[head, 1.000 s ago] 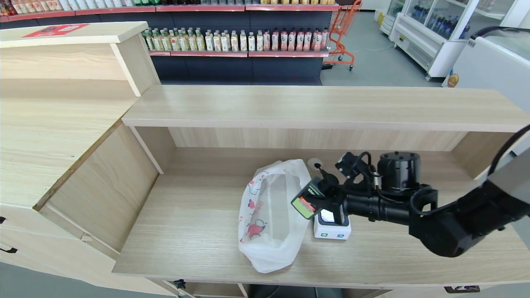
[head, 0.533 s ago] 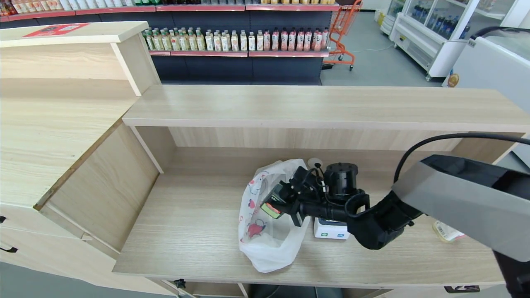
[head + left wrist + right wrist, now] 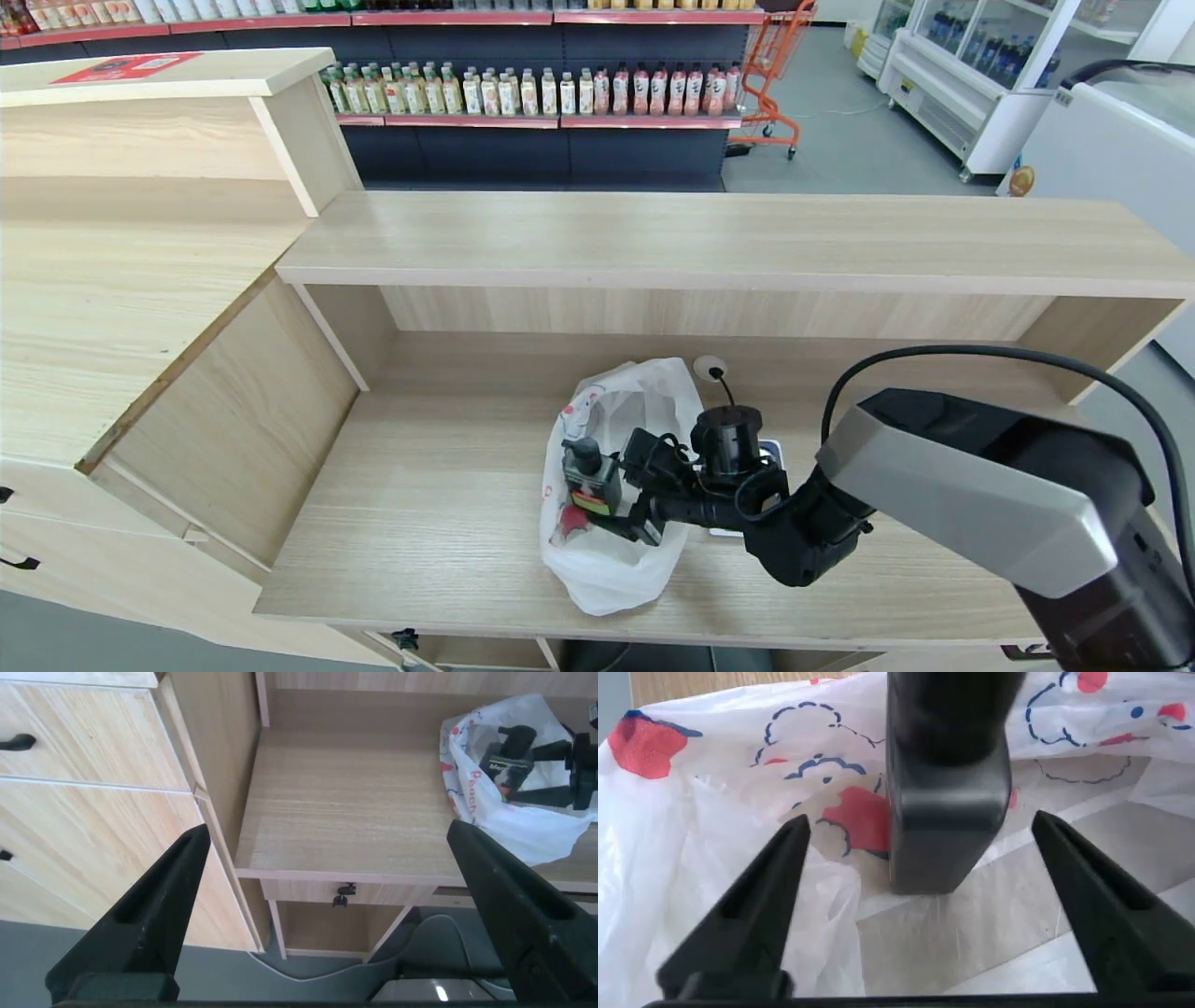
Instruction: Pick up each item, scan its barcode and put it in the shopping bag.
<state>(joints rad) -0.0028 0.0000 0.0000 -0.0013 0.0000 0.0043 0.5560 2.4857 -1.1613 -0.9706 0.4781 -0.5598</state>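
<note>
A dark bottle with a black cap and a red and green label stands upright inside the mouth of the white printed shopping bag. My right gripper reaches into the bag from the right and is open. In the right wrist view the bottle sits between the spread fingers, touching neither, with the shopping bag around it. My left gripper hangs open and holds nothing, off the counter's left front corner. From there the bottle and bag show far off.
The white scanner stands right of the bag, mostly hidden by my right arm. A raised ledge runs along the back, above a cable hole. A side panel walls the left. Bare counter lies left of the bag.
My right arm swung left from above the scanner to the bag, carrying the bottle. The bottle now stands in the bag and the fingers are spread apart.
</note>
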